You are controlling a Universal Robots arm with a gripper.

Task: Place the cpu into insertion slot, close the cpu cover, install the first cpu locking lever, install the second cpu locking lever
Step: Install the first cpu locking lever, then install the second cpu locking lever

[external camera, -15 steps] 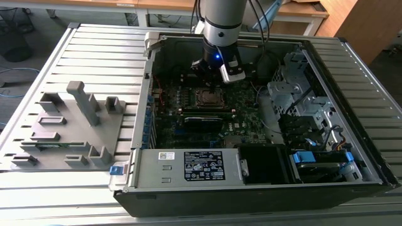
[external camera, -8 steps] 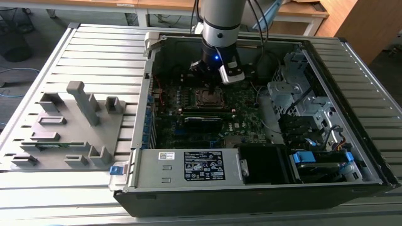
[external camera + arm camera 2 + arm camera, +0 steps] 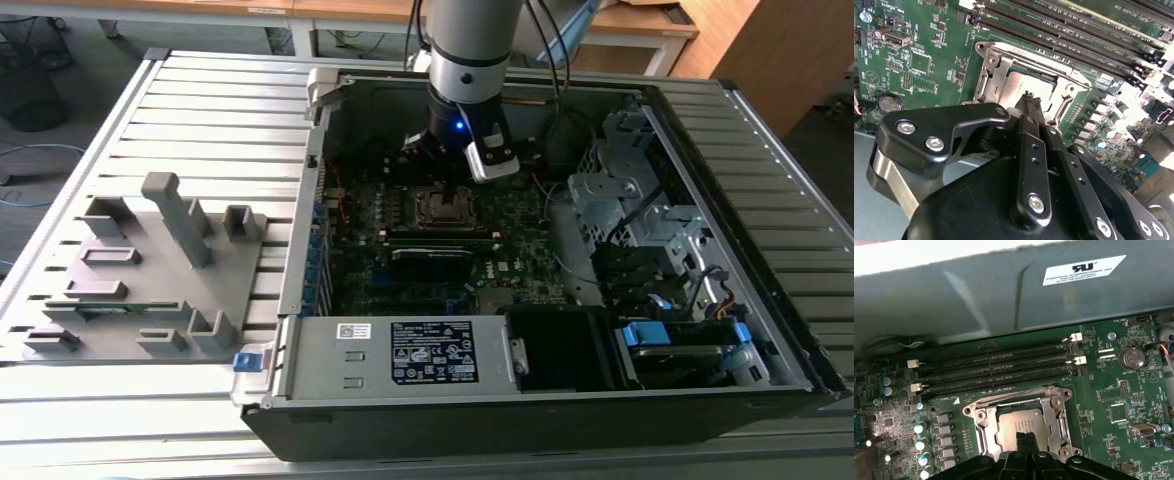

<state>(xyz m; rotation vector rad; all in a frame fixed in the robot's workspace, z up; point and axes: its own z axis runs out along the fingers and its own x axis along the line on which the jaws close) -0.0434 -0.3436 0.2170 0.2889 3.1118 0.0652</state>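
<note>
The setting is a robotics laboratory or test workshop arranged for computer assembly. An opened desktop computer case lies on its side on a tabletop built from ribbed aluminium profiles, a surface typical of robot cells. The robot arm reaches down into the case over the green motherboard. A grey fixture tray with moulded holders sits on the tabletop at the exterior view's left. Wooden desks stand in the background, a blue cable lies on the carpeted floor, and a black wire basket stands there too.
</note>
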